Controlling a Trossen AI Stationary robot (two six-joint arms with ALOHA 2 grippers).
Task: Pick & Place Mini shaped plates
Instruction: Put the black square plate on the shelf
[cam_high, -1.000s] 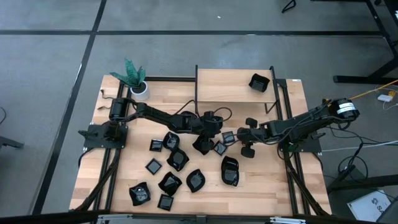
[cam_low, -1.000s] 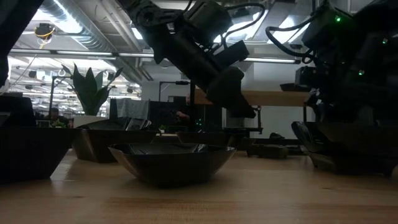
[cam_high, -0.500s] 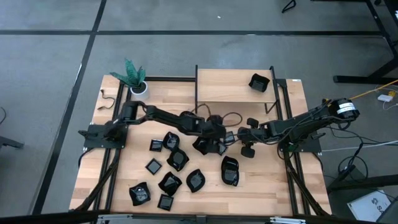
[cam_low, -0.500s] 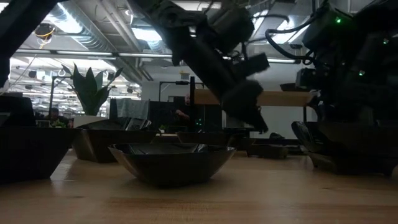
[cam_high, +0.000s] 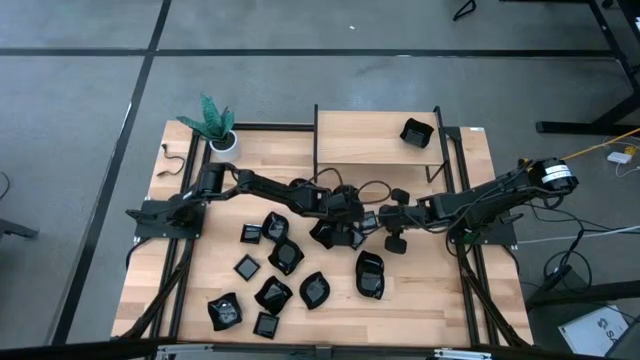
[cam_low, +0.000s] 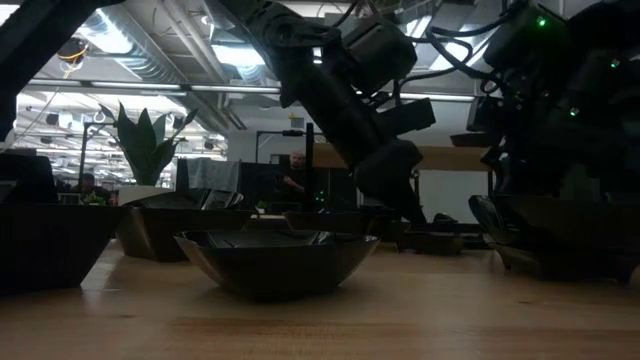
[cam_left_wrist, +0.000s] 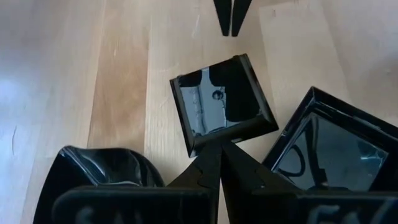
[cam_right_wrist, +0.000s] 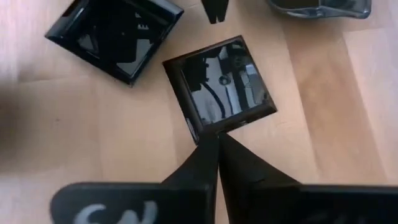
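A small square black plate (cam_left_wrist: 221, 102) lies flat on the table at its middle (cam_high: 369, 220), between my two grippers. My left gripper (cam_left_wrist: 217, 146) is shut, with its tips at one edge of this plate. My right gripper (cam_right_wrist: 214, 135) is shut at the opposite edge, and its tips also show in the left wrist view (cam_left_wrist: 227, 22). A larger square plate (cam_left_wrist: 329, 149) and a rounded dish (cam_left_wrist: 106, 171) lie close beside my left gripper. Several more black plates (cam_high: 285, 255) are scattered over the near half of the table. My left gripper has its shut fingertips just off the square plate's rim (cam_left_wrist: 214, 138), at the middle of one side, slanting down from the table's left. The plate lies flat on the table. The tips do not press it. My right gripper has its shut fingertips just off the opposite rim (cam_right_wrist: 217, 127), slanting down from the table's right. The rim is not between the fingers. The plate stays flat on the wood.
A raised wooden shelf (cam_high: 365, 140) stands at the back with one black plate (cam_high: 416, 132) on it. A white pot with a green plant (cam_high: 218, 128) is at the back left. A long dark dish (cam_high: 370, 275) lies just in front of the grippers.
My left gripper has gone toward the table's right edge and down, tipping steeper, until its shut tips were just short of the small square plate. The plate has not moved.
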